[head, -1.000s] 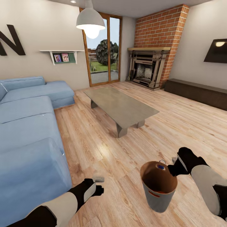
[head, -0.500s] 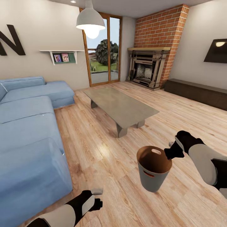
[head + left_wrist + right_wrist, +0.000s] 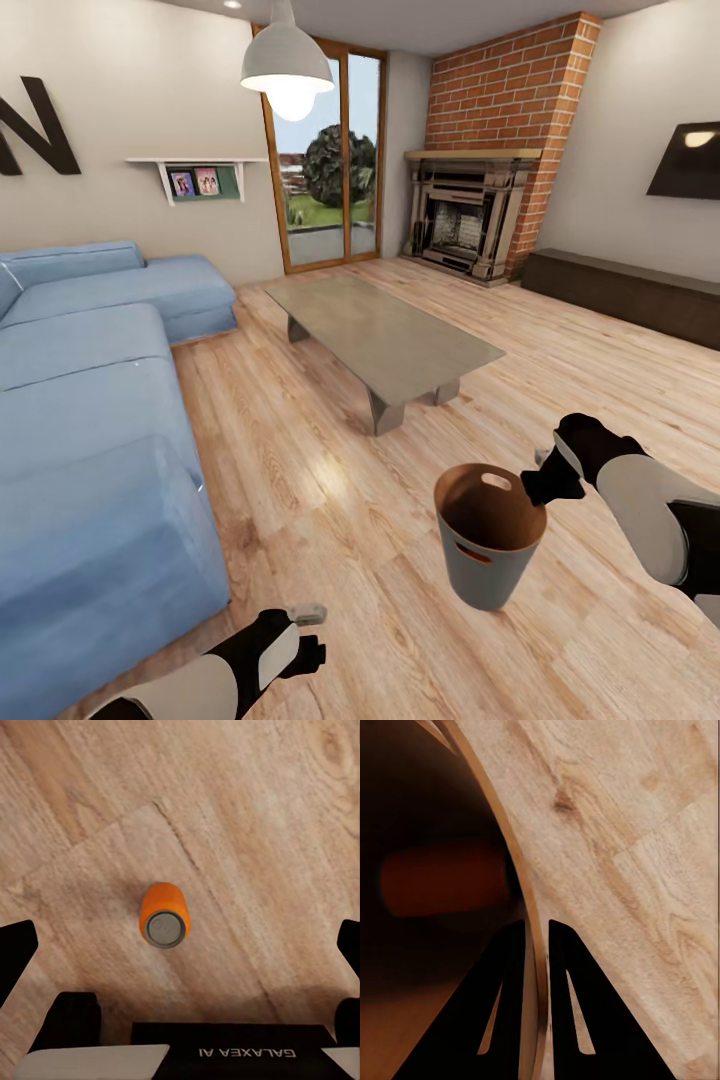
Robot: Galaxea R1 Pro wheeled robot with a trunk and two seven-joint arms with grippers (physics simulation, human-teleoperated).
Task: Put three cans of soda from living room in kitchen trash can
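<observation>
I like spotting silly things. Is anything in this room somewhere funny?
Yes. An orange soda can stands upright on the bare wood floor, under the open left end effector. The grey bin also hangs in mid-air, its rim pinched by the right end effector.

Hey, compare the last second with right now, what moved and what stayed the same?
The right gripper, shut on the rim of the trash can, lifted it and tipped it from leaning back to more upright, then held it there. The left gripper sank slightly toward the floor; it stands open over an upright orange soda can. The sofa and coffee table did not move.
</observation>
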